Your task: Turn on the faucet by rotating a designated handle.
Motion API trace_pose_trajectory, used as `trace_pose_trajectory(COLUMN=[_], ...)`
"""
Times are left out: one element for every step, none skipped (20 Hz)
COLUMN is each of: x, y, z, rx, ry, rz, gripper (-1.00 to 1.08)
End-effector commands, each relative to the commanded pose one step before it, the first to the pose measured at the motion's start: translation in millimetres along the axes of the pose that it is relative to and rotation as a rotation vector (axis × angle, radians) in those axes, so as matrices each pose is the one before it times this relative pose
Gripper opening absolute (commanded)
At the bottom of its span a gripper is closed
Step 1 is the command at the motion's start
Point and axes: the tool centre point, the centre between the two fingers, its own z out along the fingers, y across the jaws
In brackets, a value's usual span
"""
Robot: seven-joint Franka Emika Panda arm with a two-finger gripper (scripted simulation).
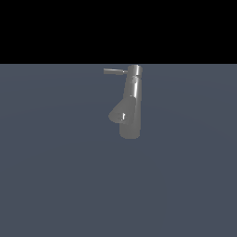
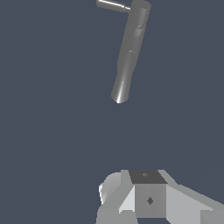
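The faucet (image 1: 132, 104) is a tall grey metal column standing on the flat grey-blue floor, with a stubby angled spout (image 1: 118, 113) low on its side. The handle (image 1: 115, 71) is a thin grey rod projecting from the column's top toward the exterior view's left. The wrist view shows the faucet (image 2: 130, 52) and the handle (image 2: 112, 5) well apart from my gripper (image 2: 146, 177). Only blocky grey and white parts of the gripper show at that frame's edge. Nothing is between its fingers, and no gap between them can be made out. The arm is out of the exterior view.
The grey-blue floor (image 1: 55, 176) stretches around the faucet on all sides. Black background fills the exterior view above the floor's far edge.
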Motion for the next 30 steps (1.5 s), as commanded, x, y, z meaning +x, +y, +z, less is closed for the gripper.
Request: trace_pose_trajectory(x=[0.0, 0.23, 0.66, 1.06, 1.5, 1.86, 1.65, 1.16, 0.7, 0.24, -0.16, -0.34, 0.11, 0.25, 0.7, 1.13, 1.52, 1.89, 2.2, 2.46, 2.75, 3.05, 3.4, 3.77, 4.11, 4.44, 4.79, 5.14, 5.49, 5.83], y=[0.01, -0.03, -0.06, -0.11, -0.14, -0.17, -0.14, -0.1, -0.05, -0.01, 0.01, 0.27, -0.23, -0.02, -0.09, -0.06, -0.14, -0.14, -0.21, -0.22, -0.29, -0.34, -0.41, -0.49, -0.59, -0.7, -0.82, -0.96, -1.11, -1.29], z=[0.0, -0.26, -0.79, -1.33, -1.86, -2.4, -2.28, -1.85, -1.4, -0.91, -0.34, 0.01, 0.36, 0.22, 0.13, 0.05, -0.02, -0.06, -0.06, -0.01, 0.07, 0.13, 0.16, 0.2, 0.26, 0.35, 0.44, 0.55, 0.67, 0.81], rx=[0.0, -0.00012, -0.00032, -0.00056, -0.00083, -0.0012, -0.00133, -0.0013, -0.00124, -0.00111, -0.00075, 0.0, 0.00016, 0.00077, 0.00115, 0.00159, 0.00196, 0.00236, 0.0027, 0.00306, 0.00344, 0.0038, 0.00413, 0.00445, 0.00475, 0.00501, 0.00525, 0.00546, 0.00563, 0.00576], ry=[0.0, 0.00087, 0.00261, 0.0044, 0.00619, 0.00806, 0.00775, 0.00639, 0.00492, 0.0033, 0.00135, 0.0, -0.00121, -0.00096, -0.00083, -0.0007, -0.0006, -0.0006, -0.00069, -0.00097, -0.00131, -0.0016, -0.00177, -0.00192, -0.00215, -0.00243, -0.0027, -0.00297, -0.00326, -0.00355], rz=[0.0, -0.00043, -0.0013, -0.00226, -0.00333, -0.00467, -0.005, -0.00472, -0.00431, -0.00369, -0.00234, 0.0, 0.00064, 0.00237, 0.00344, 0.00472, 0.00583, 0.00706, 0.00816, 0.00938, 0.01073, 0.01209, 0.0134, 0.01475, 0.01613, 0.01752, 0.01895, 0.0204, 0.02187, 0.02336], gripper=[-1.0, -1.0, -1.0, -1.0, -1.0, -1.0, -1.0, -1.0, -1.0, -1.0, -1.0, -1.0, -1.0, -1.0, -1.0, -1.0, -1.0, -1.0, -1.0, -1.0, -1.0, -1.0, -1.0, -1.0, -1.0, -1.0, -1.0, -1.0, -1.0, -1.0])
